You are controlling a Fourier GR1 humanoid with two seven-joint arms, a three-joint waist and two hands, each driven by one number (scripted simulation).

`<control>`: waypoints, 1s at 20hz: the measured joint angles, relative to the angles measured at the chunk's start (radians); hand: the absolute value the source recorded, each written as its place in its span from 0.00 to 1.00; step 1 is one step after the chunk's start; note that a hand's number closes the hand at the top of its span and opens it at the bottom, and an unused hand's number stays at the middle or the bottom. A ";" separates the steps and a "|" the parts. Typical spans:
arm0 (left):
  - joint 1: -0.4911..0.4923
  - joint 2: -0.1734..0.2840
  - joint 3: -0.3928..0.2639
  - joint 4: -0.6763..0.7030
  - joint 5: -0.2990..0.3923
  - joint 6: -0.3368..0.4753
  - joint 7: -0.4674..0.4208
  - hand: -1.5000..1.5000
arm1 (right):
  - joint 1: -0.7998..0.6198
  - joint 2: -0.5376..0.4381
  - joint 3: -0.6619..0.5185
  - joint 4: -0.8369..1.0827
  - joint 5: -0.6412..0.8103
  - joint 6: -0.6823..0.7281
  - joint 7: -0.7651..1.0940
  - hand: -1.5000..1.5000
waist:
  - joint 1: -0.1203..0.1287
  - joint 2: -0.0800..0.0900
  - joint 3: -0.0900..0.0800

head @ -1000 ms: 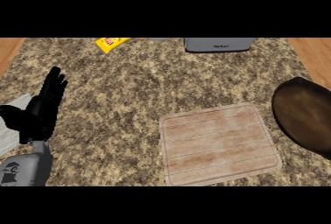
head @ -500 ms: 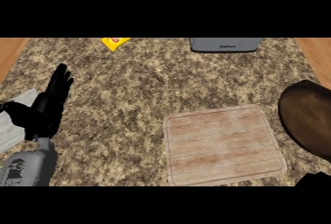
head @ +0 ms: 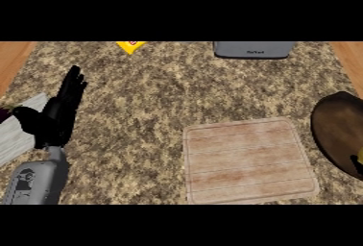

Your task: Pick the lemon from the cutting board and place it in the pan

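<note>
The wooden cutting board [head: 248,161] lies at centre right with nothing on it. The dark brown pan [head: 339,127] is cut off by the right edge. A small yellow sliver [head: 360,154] shows on the pan at that edge; I cannot tell whether it is the lemon. My left hand [head: 55,115] rests open at the left, fingers straight and pointing up, holding nothing and far from the board. Only the fingertips of my right hand show, at the right edge by the yellow sliver.
A pale plank board [head: 20,137] with a purple thing [head: 6,114] lies behind my left hand. At the far edge are a yellow object [head: 131,46] and a grey appliance [head: 254,49]. The counter [head: 156,96] is speckled stone.
The whole view has drifted slightly, so the pan sits further toward the right edge. A dark shape at the lower right corner half a second ago is gone. The left hand has stayed still.
</note>
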 measured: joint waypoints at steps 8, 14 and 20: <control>-0.040 -0.006 -0.007 0.017 -0.005 0.001 0.014 0.50 | -0.302 -0.124 -0.041 0.598 0.121 -0.180 -0.216 1.00 | 0.017 0.006 0.001; -0.049 -0.006 -0.006 0.023 -0.003 -0.002 0.019 0.50 | -0.491 -0.161 -0.061 0.992 0.147 -0.266 -0.364 1.00 | 0.026 0.010 0.003; -0.044 -0.018 -0.013 0.032 -0.004 -0.004 -0.007 0.50 | -0.575 -0.190 -0.047 1.252 0.150 -0.128 -0.401 0.00 | 0.037 0.017 0.004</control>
